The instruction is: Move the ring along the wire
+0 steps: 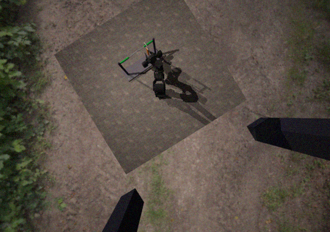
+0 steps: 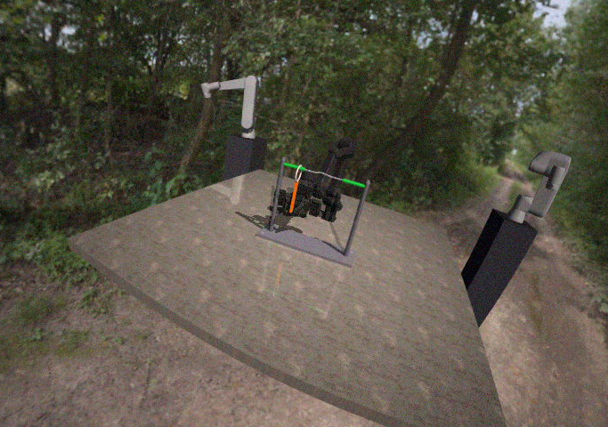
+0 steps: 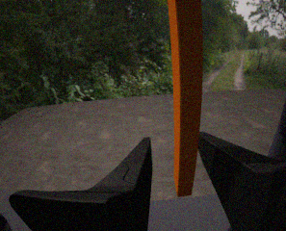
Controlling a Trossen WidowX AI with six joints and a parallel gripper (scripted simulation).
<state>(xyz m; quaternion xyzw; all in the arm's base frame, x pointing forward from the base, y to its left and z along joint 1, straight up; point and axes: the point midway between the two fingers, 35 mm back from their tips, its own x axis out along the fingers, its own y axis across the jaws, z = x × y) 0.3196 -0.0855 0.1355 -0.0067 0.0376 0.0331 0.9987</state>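
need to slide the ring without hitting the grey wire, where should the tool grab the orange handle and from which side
Grip the orange handle low down, well below the ring and the wire. It hangs straight and thin, so approach level from the arm's side of the frame, one finger on each flat side. The tool is already lined up that way, open, with the handle's lower end between its fingers.
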